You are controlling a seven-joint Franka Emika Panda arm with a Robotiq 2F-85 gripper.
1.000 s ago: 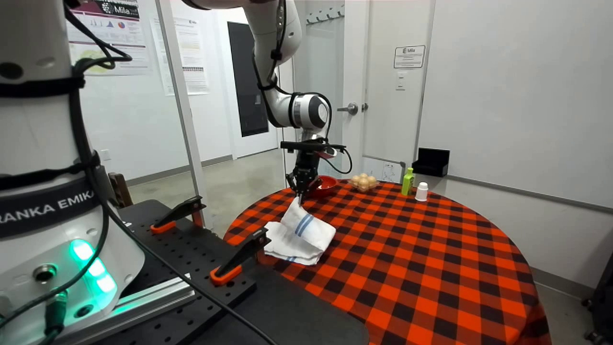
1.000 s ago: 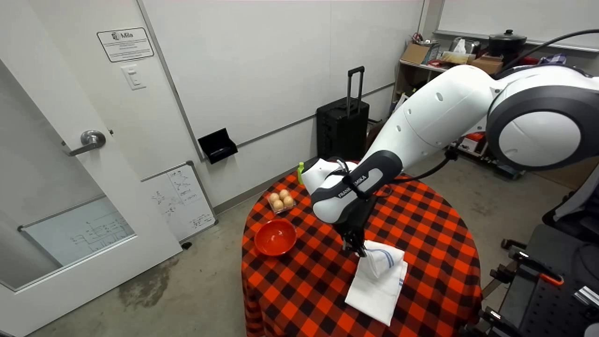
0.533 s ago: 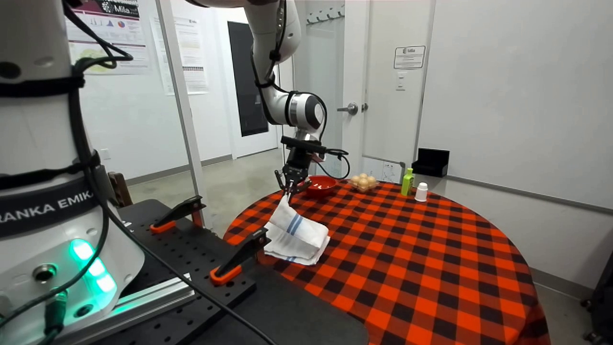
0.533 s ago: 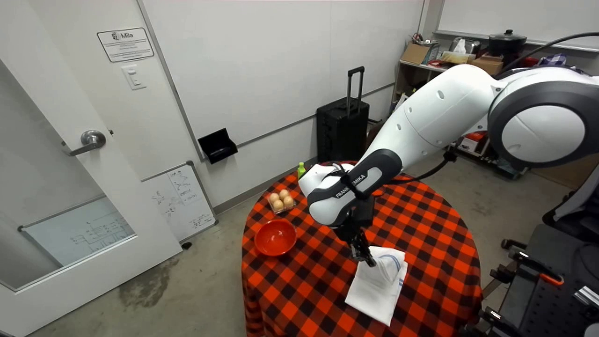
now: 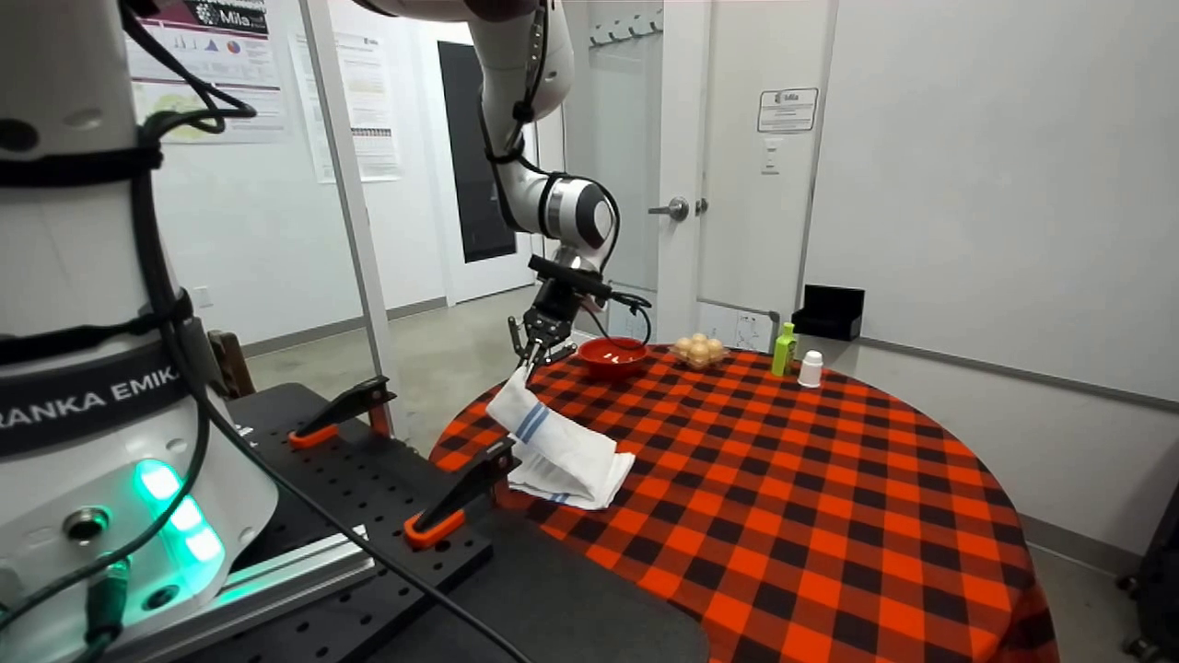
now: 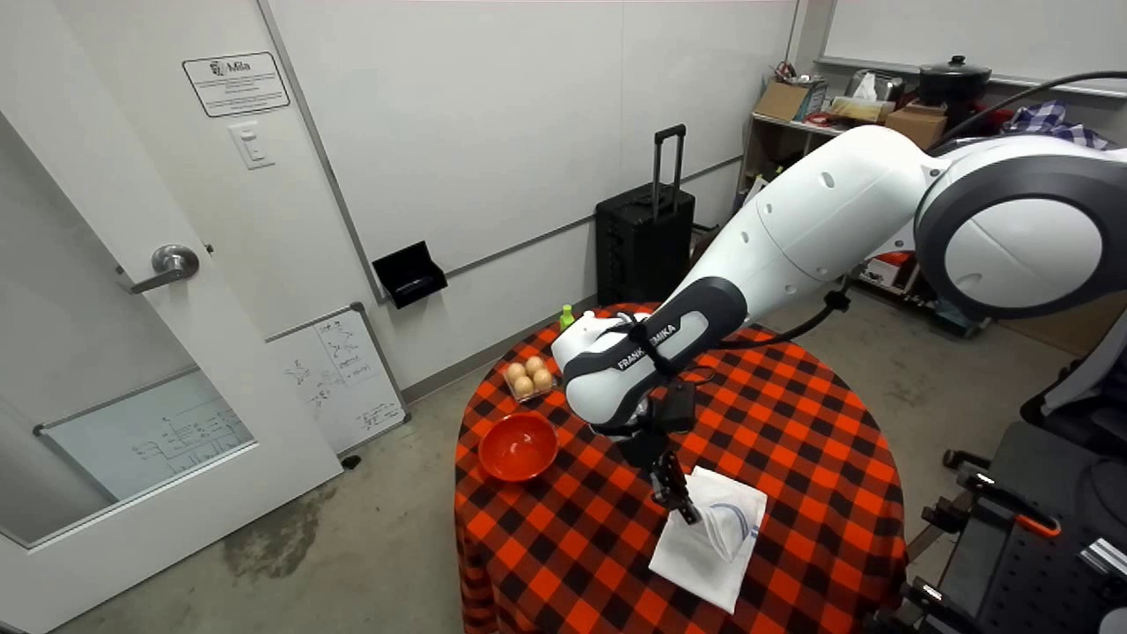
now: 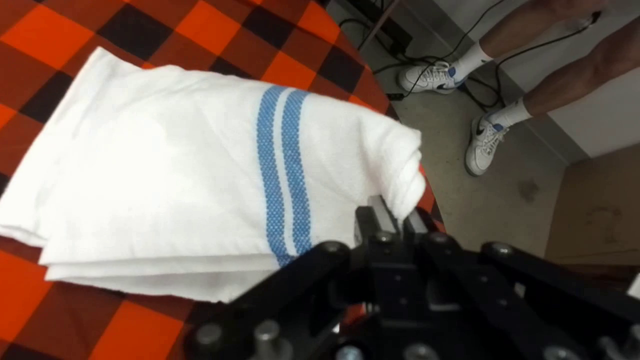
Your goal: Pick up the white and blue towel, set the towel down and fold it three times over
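Observation:
The white towel with blue stripes shows in both exterior views (image 5: 573, 451) (image 6: 702, 566) and fills much of the wrist view (image 7: 175, 165). It lies in folded layers on the checkered table, with one end lifted. My gripper (image 7: 400, 219) is shut on the gathered end of the towel. In the exterior views the gripper (image 5: 527, 365) (image 6: 692, 518) is tilted and holds this end above the lower layers. The lifted part slopes down from the fingertips to the layers on the table. The cloth between the finger pads is mostly hidden.
On the round table with a red and black cloth (image 5: 783, 516) stand a red bowl (image 6: 518, 447), a box of eggs (image 6: 529, 379), a green bottle (image 5: 784, 350) and a white bottle (image 5: 811, 368). Black clamps (image 5: 474, 479) sit near the towel. A person's legs (image 7: 560, 75) show beyond the table edge.
My gripper has moved left in one exterior view and down in the opposite one, tilting as it goes. The held towel end has travelled with it, over the lower layers. The bowl has not moved.

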